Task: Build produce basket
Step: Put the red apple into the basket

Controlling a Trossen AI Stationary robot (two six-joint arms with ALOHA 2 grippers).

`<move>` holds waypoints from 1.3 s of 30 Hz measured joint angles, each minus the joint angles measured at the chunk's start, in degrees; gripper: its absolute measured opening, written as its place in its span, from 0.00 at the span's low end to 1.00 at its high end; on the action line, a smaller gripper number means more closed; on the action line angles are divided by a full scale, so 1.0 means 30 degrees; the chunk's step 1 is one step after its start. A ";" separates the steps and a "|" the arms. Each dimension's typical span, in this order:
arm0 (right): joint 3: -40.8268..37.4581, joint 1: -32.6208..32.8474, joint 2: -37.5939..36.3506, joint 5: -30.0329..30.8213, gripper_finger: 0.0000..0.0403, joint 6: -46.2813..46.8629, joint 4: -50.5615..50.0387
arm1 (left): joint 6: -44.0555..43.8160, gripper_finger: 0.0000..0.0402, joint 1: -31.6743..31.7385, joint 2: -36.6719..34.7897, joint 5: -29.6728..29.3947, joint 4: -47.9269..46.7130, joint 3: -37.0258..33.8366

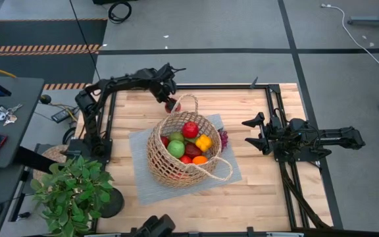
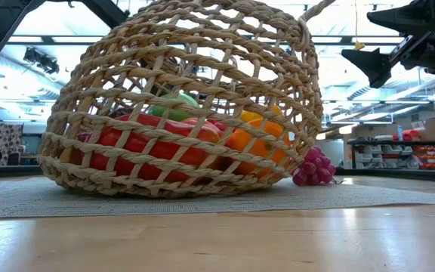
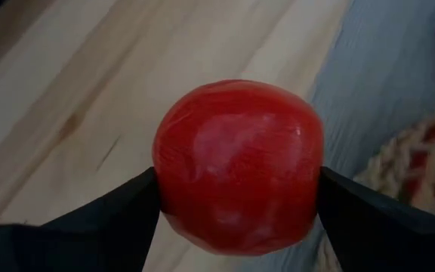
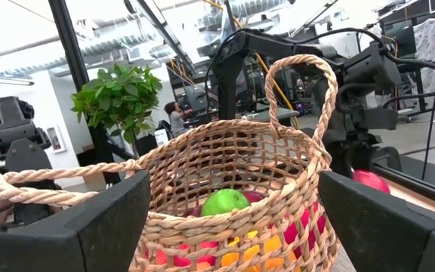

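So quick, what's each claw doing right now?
Left gripper: shut on the red apple, beside the basket.
Right gripper: open, empty, off to the side.

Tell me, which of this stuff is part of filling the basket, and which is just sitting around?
Part of the job:
- the wicker basket, already holding fruit
- the red apple, gripped in the left hand beside the basket's far handle
- the right hand, open and waiting to the basket's right
- the purple grapes beside the basket

Just lying about:
- the potted plant
- the grey mat
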 joint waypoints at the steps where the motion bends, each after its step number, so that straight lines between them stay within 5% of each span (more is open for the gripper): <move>1: 0.0000 0.0007 0.0000 0.0000 0.95 0.0000 -0.0007 | 0.0220 0.80 0.0043 0.0000 0.0094 -0.0405 0.0224; 11: 0.0000 0.0003 0.0003 0.0001 0.95 0.0000 0.0000 | 0.1235 0.81 0.0255 0.0000 0.2608 -0.3132 0.3853; 25: 0.0000 0.0007 0.0006 0.0007 0.95 0.0000 0.0000 | 0.1398 0.81 -0.0890 0.0000 0.2992 -0.4434 1.2990; 39: 0.0000 0.0007 0.0000 0.0007 0.95 0.0000 -0.0005 | 0.3758 0.81 -0.5390 -0.0029 0.4052 -0.3982 1.7043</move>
